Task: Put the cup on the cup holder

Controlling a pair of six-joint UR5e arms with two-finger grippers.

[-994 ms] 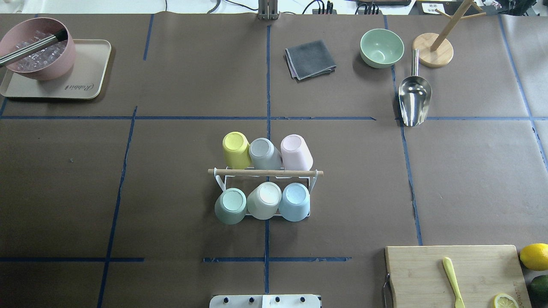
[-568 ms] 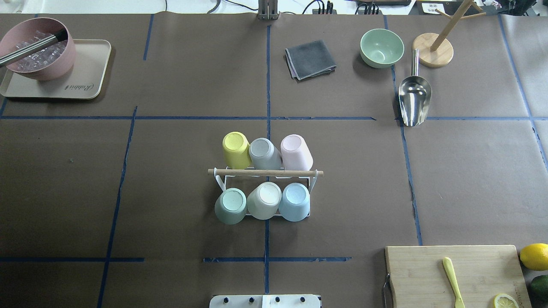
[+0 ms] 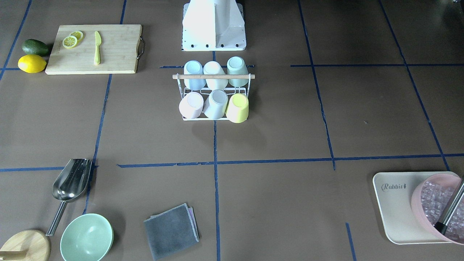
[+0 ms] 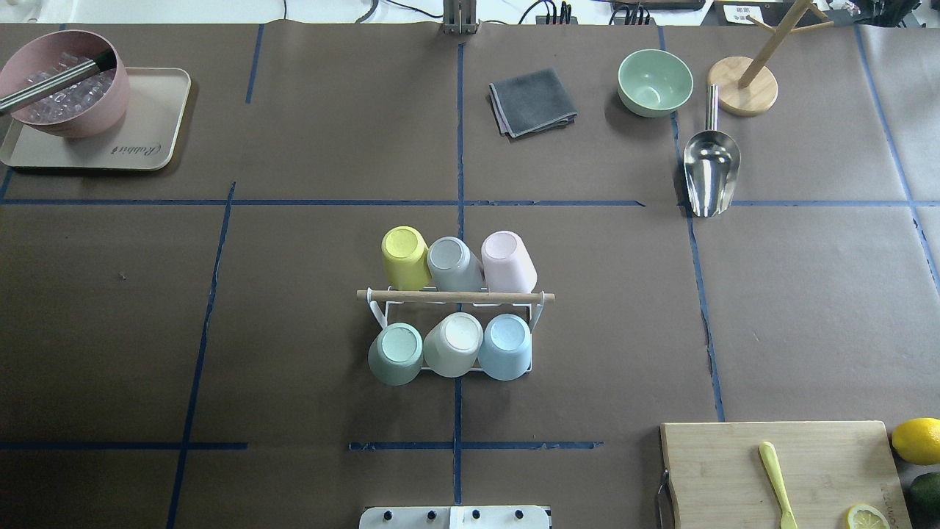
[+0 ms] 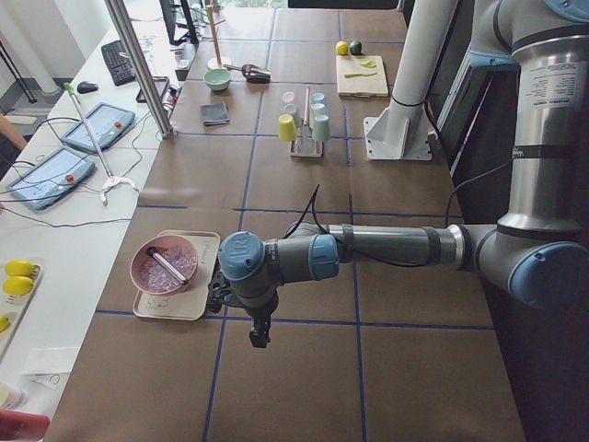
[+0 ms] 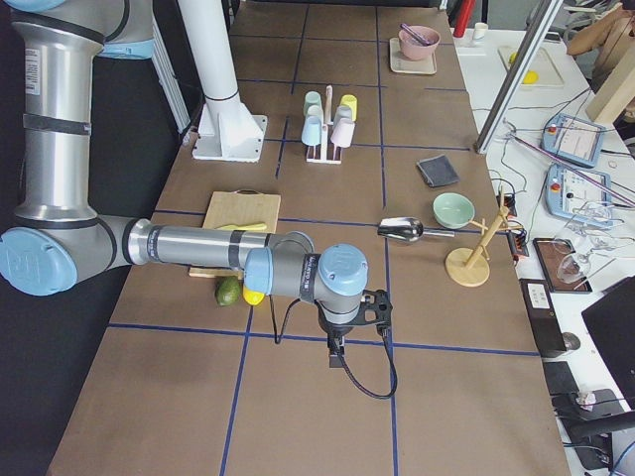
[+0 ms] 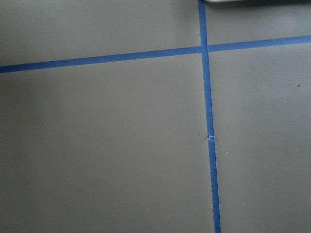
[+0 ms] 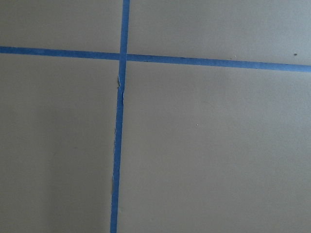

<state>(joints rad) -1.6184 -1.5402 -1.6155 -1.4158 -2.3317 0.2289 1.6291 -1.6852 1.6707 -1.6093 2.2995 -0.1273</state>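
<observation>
The cup holder (image 4: 455, 297), a white wire rack with a wooden rod handle, stands at the table's middle and also shows in the front-facing view (image 3: 214, 76). Several cups sit upside-down on its prongs: yellow (image 4: 405, 257), grey (image 4: 454, 263) and pink (image 4: 508, 261) on the far side, green (image 4: 396, 354), white (image 4: 454, 344) and blue (image 4: 507, 347) on the near side. My left gripper (image 5: 260, 336) and right gripper (image 6: 337, 357) hang far off at the table's ends, seen only in the side views. I cannot tell whether they are open. Both wrist views show only brown paper and blue tape.
A beige tray (image 4: 147, 139) with a pink bowl of ice (image 4: 62, 84) is far left. A grey cloth (image 4: 532, 101), green bowl (image 4: 654, 82), metal scoop (image 4: 710, 173) and wooden mug tree (image 4: 743, 95) are far right. A cutting board (image 4: 734, 470) with lemons is near right.
</observation>
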